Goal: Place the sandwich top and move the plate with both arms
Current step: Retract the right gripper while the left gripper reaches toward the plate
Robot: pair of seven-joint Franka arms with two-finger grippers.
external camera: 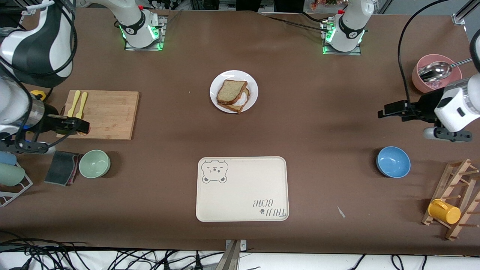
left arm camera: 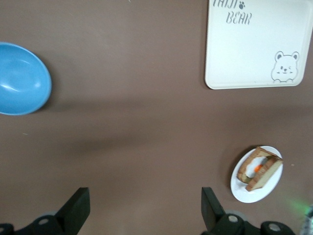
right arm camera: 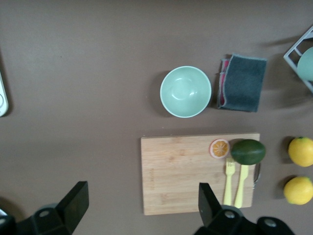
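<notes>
The sandwich top (external camera: 231, 91), a speckled tan slice, lies tilted on a lower slice with egg white (external camera: 244, 98) showing beneath it, on the round white plate (external camera: 252, 84) near the robots' bases. The left wrist view shows the plate (left arm camera: 244, 193) and the bread (left arm camera: 266, 174) too. My left gripper (external camera: 386, 111) is open and empty over bare table at the left arm's end, far from the plate; its fingers (left arm camera: 78, 208) stand wide apart. My right gripper (external camera: 77, 126) is open and empty over the edge of a wooden cutting board (external camera: 108, 116); its fingers (right arm camera: 76, 198) stand wide apart.
A cream bear tray (external camera: 242, 188) lies nearer the camera than the plate. A blue bowl (external camera: 393, 161), a pink bowl with a spoon (external camera: 435, 73) and a wooden rack with a yellow mug (external camera: 444, 211) are at the left arm's end. A green bowl (external camera: 94, 163) and a folded cloth are at the right arm's end.
</notes>
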